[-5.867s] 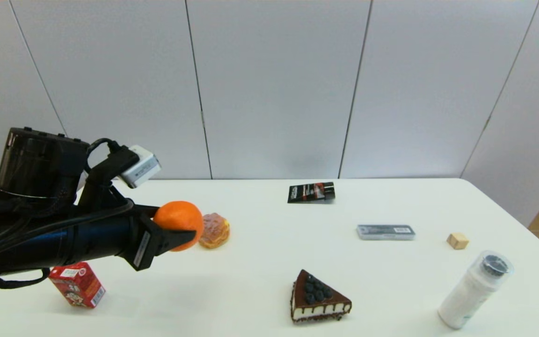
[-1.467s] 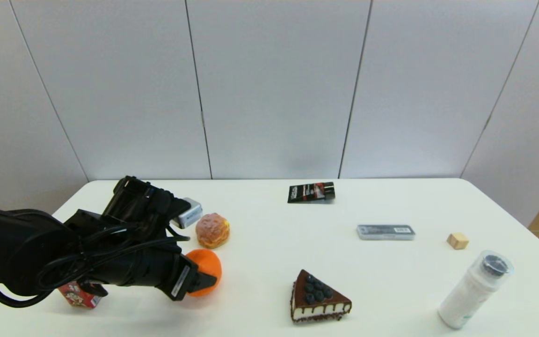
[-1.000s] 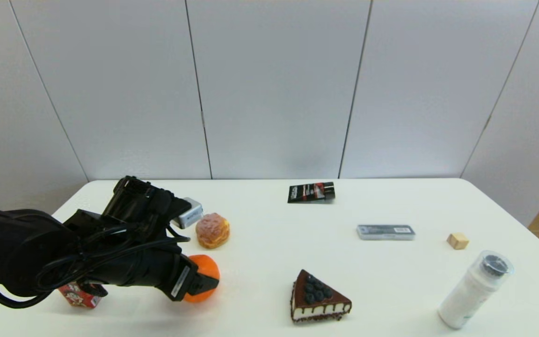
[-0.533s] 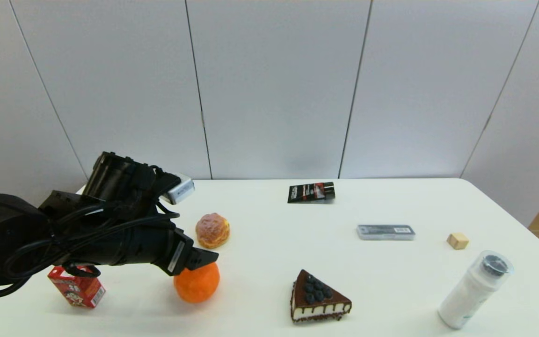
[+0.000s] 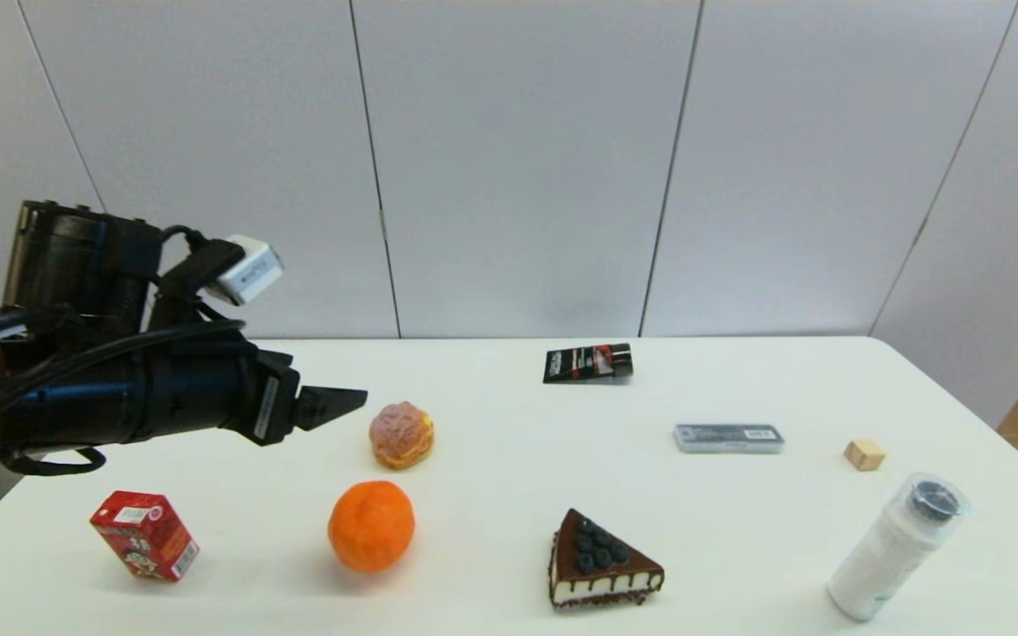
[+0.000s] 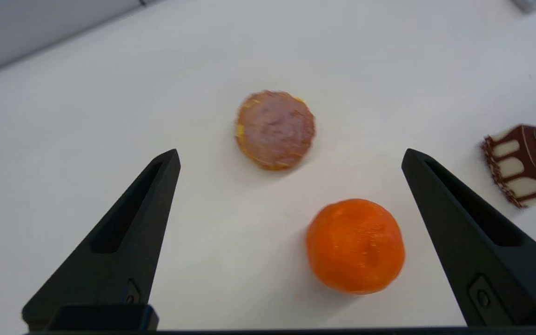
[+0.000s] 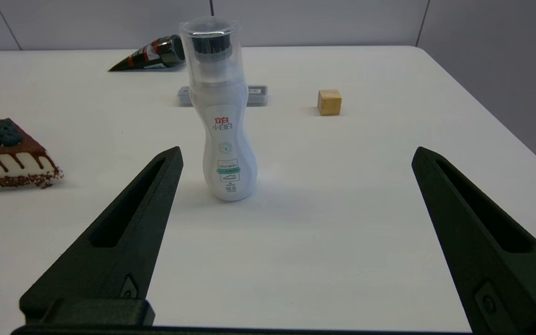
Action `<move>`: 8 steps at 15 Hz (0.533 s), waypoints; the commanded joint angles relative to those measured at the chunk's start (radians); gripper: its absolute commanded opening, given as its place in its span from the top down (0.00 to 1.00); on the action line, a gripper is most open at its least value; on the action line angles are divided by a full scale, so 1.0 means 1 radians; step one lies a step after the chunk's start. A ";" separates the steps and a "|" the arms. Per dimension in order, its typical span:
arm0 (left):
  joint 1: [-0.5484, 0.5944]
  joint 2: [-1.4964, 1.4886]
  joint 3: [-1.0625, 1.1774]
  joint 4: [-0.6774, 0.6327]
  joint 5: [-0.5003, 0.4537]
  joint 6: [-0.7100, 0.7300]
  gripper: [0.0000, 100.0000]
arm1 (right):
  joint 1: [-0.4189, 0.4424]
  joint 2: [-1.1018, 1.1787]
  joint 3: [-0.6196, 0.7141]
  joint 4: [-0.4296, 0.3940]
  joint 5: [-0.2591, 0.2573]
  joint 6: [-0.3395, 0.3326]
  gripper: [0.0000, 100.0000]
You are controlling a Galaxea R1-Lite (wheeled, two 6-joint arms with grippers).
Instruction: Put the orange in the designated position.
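The orange [image 5: 371, 526] rests on the white table near its front edge, left of centre, just in front of the cream puff [image 5: 401, 435]. The left wrist view shows the same orange [image 6: 355, 245] lying free on the table beneath the spread fingers. My left gripper [image 5: 345, 402] hangs open and empty in the air, above and to the left of the fruit. My right gripper [image 7: 293, 156] is out of the head view; its own camera shows it open and empty, low over the table near the white bottle [image 7: 221, 111].
A red carton [image 5: 145, 535] stands left of the orange. A chocolate cake slice [image 5: 600, 559] lies to its right. Farther off are a black packet [image 5: 588, 363], a grey case [image 5: 728, 437], a wooden cube [image 5: 864, 455] and the white bottle [image 5: 898, 546].
My left gripper has let go of the orange, which stays on the table, and has risen up and back to the left. Earlier it carried the fruit down from beside the cream puff.
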 commanded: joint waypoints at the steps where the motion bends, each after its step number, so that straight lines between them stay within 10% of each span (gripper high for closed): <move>1: 0.095 -0.155 0.005 0.002 0.000 0.011 0.00 | 0.000 0.001 -0.001 0.000 0.000 0.000 0.00; 8: 0.271 -0.362 0.067 -0.001 0.001 0.014 0.00 | 0.000 0.001 0.001 0.000 0.000 0.000 0.00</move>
